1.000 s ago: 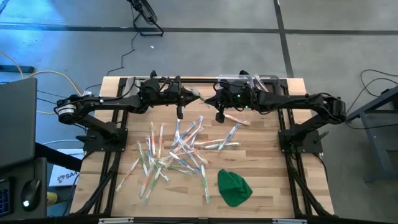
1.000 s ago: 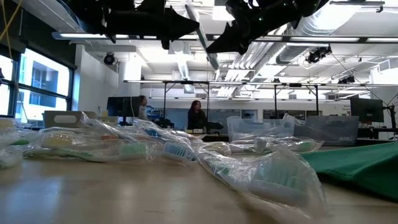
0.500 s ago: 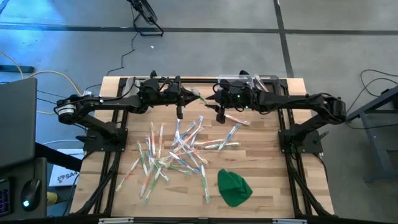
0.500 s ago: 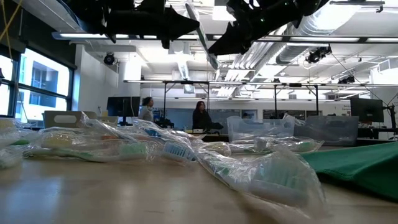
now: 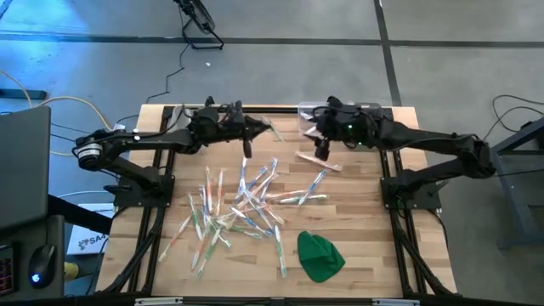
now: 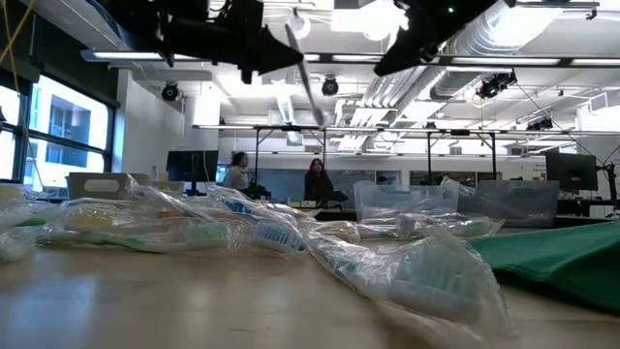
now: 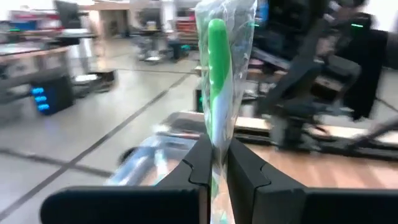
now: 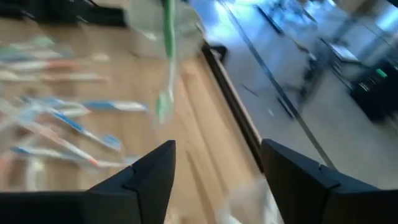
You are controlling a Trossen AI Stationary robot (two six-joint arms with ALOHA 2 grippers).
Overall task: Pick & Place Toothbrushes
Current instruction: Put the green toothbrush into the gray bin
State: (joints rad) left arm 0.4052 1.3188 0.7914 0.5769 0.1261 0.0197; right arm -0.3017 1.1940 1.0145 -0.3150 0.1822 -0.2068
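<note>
My left gripper (image 5: pixel 253 129) hangs over the table's far middle, shut on a green toothbrush in a clear wrapper (image 7: pixel 216 68); the same toothbrush (image 6: pixel 305 78) shows slanting in the low view. My right gripper (image 5: pixel 320 143) stands open to its right, apart from it, with nothing between its fingers (image 8: pixel 217 180). Many more wrapped toothbrushes (image 5: pixel 242 200) lie flat in a loose pile on the middle of the table. My left gripper pinches the wrapped toothbrush's green handle (image 7: pixel 215 152) between its two fingers, through the clear wrapper. The fingers come level from the table's left and lie across the handle. The toothbrush is lifted clear of the table and slants, its lower end toward the right.
Clear plastic bins (image 5: pixel 342 110) stand at the far edge behind my right gripper; they also show in the low view (image 6: pixel 407 199). A green cloth lump (image 5: pixel 320 256) lies near the front right. People stand in the room beyond the table.
My right gripper has come away from the toothbrush that my left gripper holds, moving up and toward the table's right edge. My left gripper has stayed about where it was and keeps the toothbrush, which now stands alone in its fingers.
</note>
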